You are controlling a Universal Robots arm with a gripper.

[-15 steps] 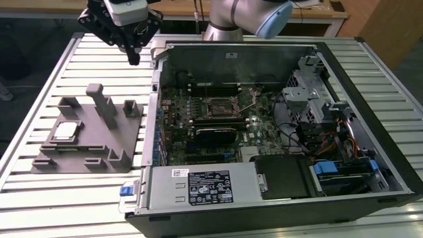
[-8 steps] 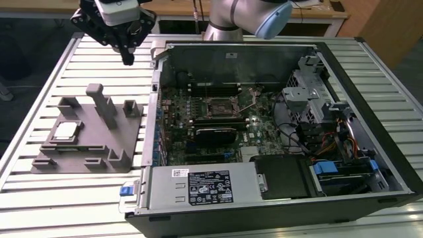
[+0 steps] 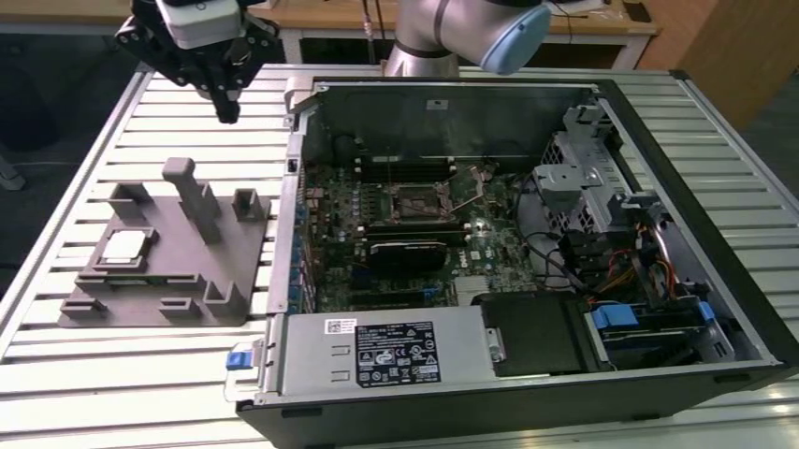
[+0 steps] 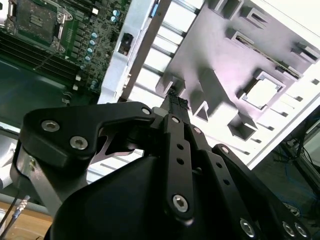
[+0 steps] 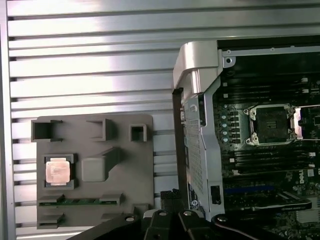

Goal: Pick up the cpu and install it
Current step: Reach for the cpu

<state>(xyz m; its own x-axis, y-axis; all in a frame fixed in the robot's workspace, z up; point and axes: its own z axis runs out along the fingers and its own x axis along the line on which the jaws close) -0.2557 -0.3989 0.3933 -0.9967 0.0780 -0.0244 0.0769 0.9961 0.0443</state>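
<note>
The exterior view shows the robot arm's black gripper (image 3: pixel 227 114) hanging over the ribbed silver metal tabletop (image 3: pixel 163 374). It is past the far end of the grey plastic fixture (image 3: pixel 175 257) and well apart from it. Its fingers look pressed together, with nothing between them. The cpu (image 3: pixel 125 246), a small flat square chip with a pale silver top, is not picked up yet. It lies flat in its own little pocket in the fixture, shiny side up. I think the pocket is there so the cpu cannot slide and can be grabbed from above. Just beside the fixture lies the big black computer case (image 3: pixel 500 412), on its side with the cover off, so the green board inside faces up. In the first wrist view, the square socket (image 5: pixel 272 125) on that board looks empty, with its metal frame around it. That seems to be where the cpu belongs.
</note>
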